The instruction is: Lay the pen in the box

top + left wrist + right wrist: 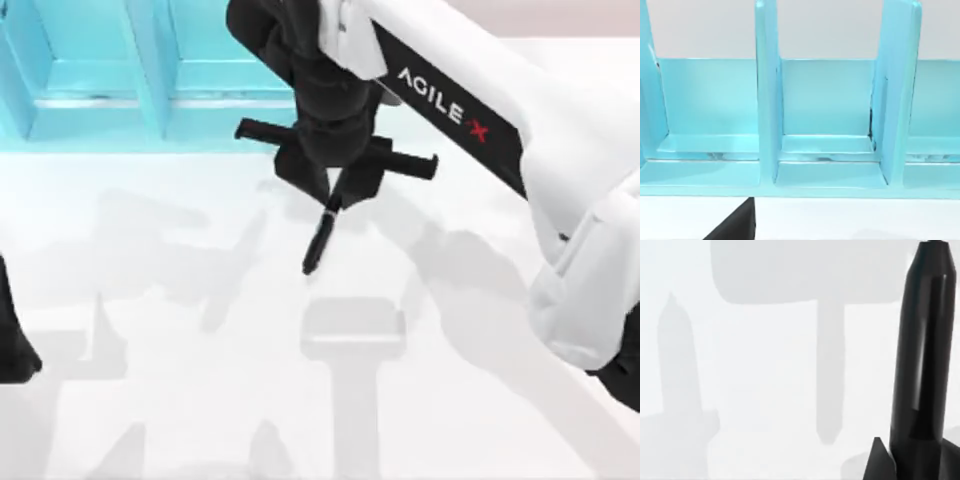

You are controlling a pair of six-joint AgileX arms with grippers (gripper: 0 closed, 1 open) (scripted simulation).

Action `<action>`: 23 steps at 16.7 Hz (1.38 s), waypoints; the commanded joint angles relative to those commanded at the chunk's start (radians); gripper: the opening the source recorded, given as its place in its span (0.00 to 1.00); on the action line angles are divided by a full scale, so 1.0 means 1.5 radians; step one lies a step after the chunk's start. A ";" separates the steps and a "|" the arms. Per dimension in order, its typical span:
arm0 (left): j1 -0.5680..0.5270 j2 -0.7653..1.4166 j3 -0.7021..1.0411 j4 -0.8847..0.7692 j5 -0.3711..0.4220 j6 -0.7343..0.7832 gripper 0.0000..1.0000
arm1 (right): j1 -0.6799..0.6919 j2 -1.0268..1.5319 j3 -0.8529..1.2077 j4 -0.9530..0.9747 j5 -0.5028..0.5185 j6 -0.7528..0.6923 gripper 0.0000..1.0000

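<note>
The pen (319, 238) was black and thin, and my right gripper (333, 196) held it by one end, with my fingers pressed tight on it. The rest of the pen stuck out past my fingers and pointed down at a slant toward the white table (200, 380), above the middle of it. In my right wrist view the pen (922, 355) looked like a tall dark stick over the table (765, 390), where soft grey shadows lay. The box (120, 70) was light blue and sat at the far edge of the table, to the left of the pen and apart from it. It had thin walls that cut it into small rooms. In my left wrist view I saw the box (767, 100) from close up, and the rooms I could see had nothing in them. My left gripper (15, 345) was parked at the left edge of the table, and I could not tell if its fingers were apart or together.
</note>
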 joint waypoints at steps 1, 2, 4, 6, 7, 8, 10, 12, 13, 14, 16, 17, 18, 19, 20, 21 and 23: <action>0.000 0.000 0.000 0.000 0.000 0.000 1.00 | -0.001 0.004 0.026 -0.023 0.000 0.000 0.00; 0.000 0.000 0.000 0.000 0.000 0.000 1.00 | -0.002 0.006 0.045 -0.041 0.000 0.000 0.00; 0.000 0.000 0.000 0.000 0.000 0.000 1.00 | -0.004 0.007 0.061 -0.057 0.000 -0.001 0.00; 0.000 0.000 0.000 0.000 0.000 0.000 1.00 | -0.004 0.007 0.061 -0.057 0.000 -0.001 0.00; 0.000 0.000 0.000 0.000 0.000 0.000 1.00 | -0.001 0.005 0.060 -0.055 -0.001 0.000 0.00; 0.000 0.000 0.000 0.000 0.000 0.000 1.00 | -0.002 0.004 0.059 -0.054 -0.001 0.000 0.00; 0.000 0.000 0.000 0.000 0.000 0.000 1.00 | -0.023 -0.007 0.038 -0.051 0.002 0.002 0.00; 0.000 0.000 0.000 0.000 0.000 0.000 1.00 | -0.073 -0.034 -0.007 -0.041 0.007 0.006 0.00; 0.000 0.000 0.000 0.000 0.000 0.000 1.00 | -0.108 -0.052 -0.036 -0.034 0.010 0.009 0.00; 0.000 0.000 0.000 0.000 0.000 0.000 1.00 | -0.150 -0.073 -0.068 -0.026 0.012 0.012 0.00; 0.000 0.000 0.000 0.000 0.000 0.000 1.00 | -0.251 -0.122 -0.142 -0.006 0.018 0.017 0.00; 0.000 0.000 0.000 0.000 0.000 0.000 1.00 | -0.309 -0.150 -0.183 0.006 0.020 0.020 0.00; 0.000 0.000 0.000 0.000 0.000 0.000 1.00 | -0.369 -0.178 -0.225 0.018 0.022 0.022 0.00; 0.000 0.000 0.000 0.000 0.000 0.000 1.00 | -0.431 -0.206 -0.270 0.030 0.023 0.025 0.00; 0.000 0.000 0.000 0.000 0.000 0.000 1.00 | -0.493 -0.235 -0.315 0.041 0.025 0.027 0.00; 0.000 0.000 0.000 0.000 0.000 0.000 1.00 | -0.552 -0.262 -0.360 0.052 0.026 0.028 0.00; 0.000 0.000 0.000 0.000 0.000 0.000 1.00 | -0.656 -0.313 -0.446 0.072 0.029 0.031 0.00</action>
